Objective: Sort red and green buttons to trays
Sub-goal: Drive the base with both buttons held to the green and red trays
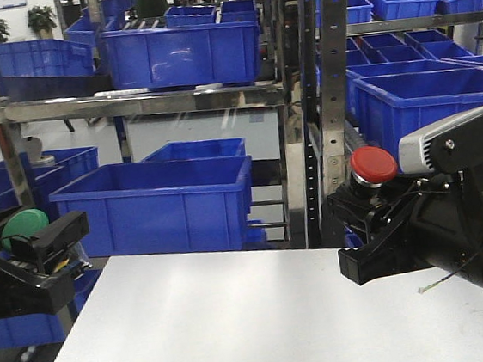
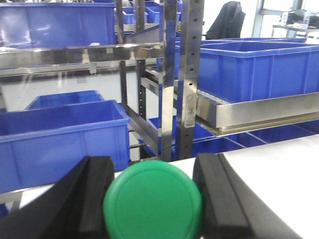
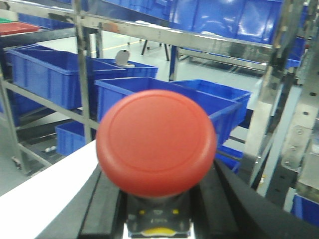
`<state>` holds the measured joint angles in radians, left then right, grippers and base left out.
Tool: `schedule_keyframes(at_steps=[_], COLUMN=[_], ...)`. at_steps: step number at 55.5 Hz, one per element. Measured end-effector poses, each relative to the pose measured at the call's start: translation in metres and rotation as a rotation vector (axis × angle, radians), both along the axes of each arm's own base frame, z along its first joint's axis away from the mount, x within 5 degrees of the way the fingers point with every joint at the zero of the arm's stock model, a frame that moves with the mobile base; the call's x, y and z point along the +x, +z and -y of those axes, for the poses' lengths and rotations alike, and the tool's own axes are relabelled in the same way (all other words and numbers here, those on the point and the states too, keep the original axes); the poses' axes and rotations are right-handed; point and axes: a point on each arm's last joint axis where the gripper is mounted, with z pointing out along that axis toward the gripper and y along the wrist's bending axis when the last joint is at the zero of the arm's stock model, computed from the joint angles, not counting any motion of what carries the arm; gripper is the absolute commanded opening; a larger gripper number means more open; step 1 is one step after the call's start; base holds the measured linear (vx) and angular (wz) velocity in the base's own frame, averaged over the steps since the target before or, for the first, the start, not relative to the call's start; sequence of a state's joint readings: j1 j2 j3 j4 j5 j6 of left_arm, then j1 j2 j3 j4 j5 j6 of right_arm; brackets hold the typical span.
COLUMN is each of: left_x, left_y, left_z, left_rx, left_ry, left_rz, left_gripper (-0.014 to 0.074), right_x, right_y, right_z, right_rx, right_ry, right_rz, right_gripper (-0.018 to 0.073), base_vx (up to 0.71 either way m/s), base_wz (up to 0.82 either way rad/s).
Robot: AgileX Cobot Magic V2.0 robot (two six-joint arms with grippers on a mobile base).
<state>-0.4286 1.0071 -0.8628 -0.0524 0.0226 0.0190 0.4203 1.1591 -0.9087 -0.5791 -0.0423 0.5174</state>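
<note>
My left gripper (image 1: pixel 33 239) hangs off the table's left edge, shut on the green button (image 1: pixel 23 225). In the left wrist view the round green cap (image 2: pixel 152 201) fills the gap between the two black fingers (image 2: pixel 87 199), and its body is hidden. My right gripper (image 1: pixel 367 207) hovers over the table's right side, shut on the red button (image 1: pixel 373 165), which stands cap up. The right wrist view shows the red cap (image 3: pixel 156 142) above a black body with yellow marking (image 3: pixel 157 221), clamped between the fingers (image 3: pixel 107 199). A red tray (image 3: pixel 16 27) with a sliver of green beside it shows far off on a shelf.
The white table (image 1: pixel 239 320) lies below both arms. Behind it stand steel racks (image 1: pixel 332 94) loaded with deep blue crates (image 1: pixel 162 202), one crate close to the table's far edge. A rack upright (image 2: pixel 169 89) rises just ahead of the left gripper.
</note>
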Motion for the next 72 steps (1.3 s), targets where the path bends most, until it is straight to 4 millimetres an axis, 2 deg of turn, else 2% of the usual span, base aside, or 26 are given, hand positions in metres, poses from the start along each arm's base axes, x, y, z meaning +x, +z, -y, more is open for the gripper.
schedule_keyframes(at_steps=[48, 72], left_x=[0.0, 0.0], left_y=[0.0, 0.0], left_z=[0.0, 0.0], left_rx=[0.0, 0.0], left_ry=[0.0, 0.0], left_rz=[0.0, 0.0], left_gripper=[-0.0003, -0.0003], right_x=[0.0, 0.0], right_y=[-0.0001, -0.0001], right_z=[0.0, 0.0], right_rx=[0.0, 0.0], right_ry=[-0.001, -0.001], right_rz=[-0.001, -0.001], right_gripper=[-0.001, -0.001], base_vx=[-0.09, -0.04], base_wz=[0.17, 0.33])
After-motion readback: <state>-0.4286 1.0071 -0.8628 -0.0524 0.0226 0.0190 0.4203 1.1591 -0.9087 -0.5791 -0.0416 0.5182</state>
